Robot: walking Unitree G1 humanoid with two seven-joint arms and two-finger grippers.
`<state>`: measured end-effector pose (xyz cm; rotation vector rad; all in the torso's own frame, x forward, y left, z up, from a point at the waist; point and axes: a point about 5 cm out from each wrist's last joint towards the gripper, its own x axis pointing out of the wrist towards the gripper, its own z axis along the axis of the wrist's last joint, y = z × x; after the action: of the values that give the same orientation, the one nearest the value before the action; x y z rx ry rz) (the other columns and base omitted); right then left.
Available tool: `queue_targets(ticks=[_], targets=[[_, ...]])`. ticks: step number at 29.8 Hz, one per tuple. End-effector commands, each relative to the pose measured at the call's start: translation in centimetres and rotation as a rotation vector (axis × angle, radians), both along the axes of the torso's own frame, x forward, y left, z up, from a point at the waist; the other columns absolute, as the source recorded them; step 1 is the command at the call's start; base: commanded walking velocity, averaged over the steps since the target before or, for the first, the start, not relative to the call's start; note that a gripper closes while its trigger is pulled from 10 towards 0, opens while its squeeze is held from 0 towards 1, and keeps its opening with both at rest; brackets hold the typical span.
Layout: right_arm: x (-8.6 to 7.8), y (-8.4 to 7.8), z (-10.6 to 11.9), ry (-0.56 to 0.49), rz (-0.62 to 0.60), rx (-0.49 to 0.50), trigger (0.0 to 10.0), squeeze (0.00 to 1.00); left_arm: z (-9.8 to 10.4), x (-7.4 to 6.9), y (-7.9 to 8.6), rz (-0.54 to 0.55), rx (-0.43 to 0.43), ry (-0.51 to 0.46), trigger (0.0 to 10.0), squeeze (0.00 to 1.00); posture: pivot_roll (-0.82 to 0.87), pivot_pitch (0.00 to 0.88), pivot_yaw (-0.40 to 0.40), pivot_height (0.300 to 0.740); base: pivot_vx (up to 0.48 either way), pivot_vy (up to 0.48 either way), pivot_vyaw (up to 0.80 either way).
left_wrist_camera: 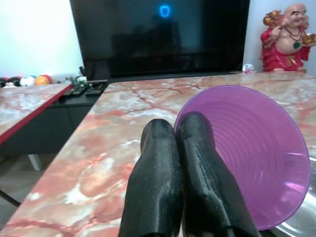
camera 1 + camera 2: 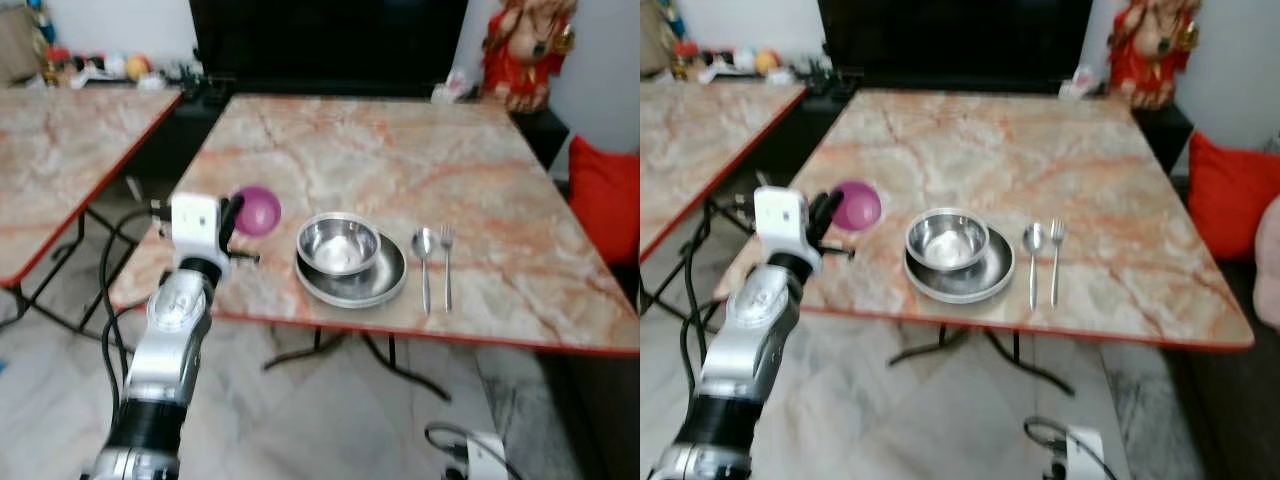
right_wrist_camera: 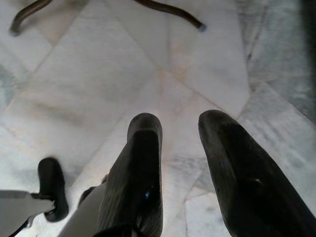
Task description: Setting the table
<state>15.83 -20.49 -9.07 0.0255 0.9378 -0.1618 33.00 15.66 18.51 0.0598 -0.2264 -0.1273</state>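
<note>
The purple cup (image 2: 258,210) is held tilted by its rim in the left gripper (image 1: 178,132), fingers pinched together, just left of the steel bowl (image 2: 339,243). The bowl is nested in a plate (image 2: 378,284); a spoon (image 2: 425,262) and fork (image 2: 447,262) lie right of it. The right gripper (image 3: 180,131) hangs over the floor, fingers parted.

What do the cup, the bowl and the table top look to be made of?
Cup, held in the left gripper: translucent purple plastic, light glowing through its ridged wall. Bowl and the plate under it: shiny metal, probably steel, with mirror-like glare. Table: smooth pink-veined surface that looks like marble, possibly a laminate print, with a red edge.
</note>
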Motion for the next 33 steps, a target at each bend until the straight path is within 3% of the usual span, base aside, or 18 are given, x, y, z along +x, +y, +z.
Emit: queue_targets(ticks=[1,10,15,20,33], targets=[[-0.01,0.09,-0.03,0.003,0.0,0.003,10.0,0.0,0.04,0.06,0.2,-0.003,-0.006,0.009,10.0,0.0,0.1,0.0,-0.005,0.74,0.0,0.0,0.0],[-0.04,0.1,-0.04,0.004,-0.002,0.004,10.0,0.0,-0.03,0.04,0.32,0.017,0.002,0.01,10.0,0.0,0.1,0.0,-0.007,0.74,0.0,0.0,0.0],[-0.06,0.13,-0.06,0.005,-0.009,0.012,10.0,0.0,-0.04,0.09,0.35,0.015,-0.012,0.013,10.0,0.0,0.1,0.0,-0.007,0.74,0.0,-0.445,0.0],[-0.1,0.13,-0.09,0.008,-0.013,0.013,10.0,0.0,-0.1,0.08,0.33,0.011,-0.022,0.02,10.0,0.0,0.1,0.0,-0.007,0.74,0.0,0.0,-0.52],[-0.09,0.11,-0.08,0.01,0.006,0.003,10.0,0.0,-0.14,0.16,0.72,0.023,-0.029,0.027,10.0,0.0,0.1,0.0,-0.007,0.74,0.0,0.0,0.0]])
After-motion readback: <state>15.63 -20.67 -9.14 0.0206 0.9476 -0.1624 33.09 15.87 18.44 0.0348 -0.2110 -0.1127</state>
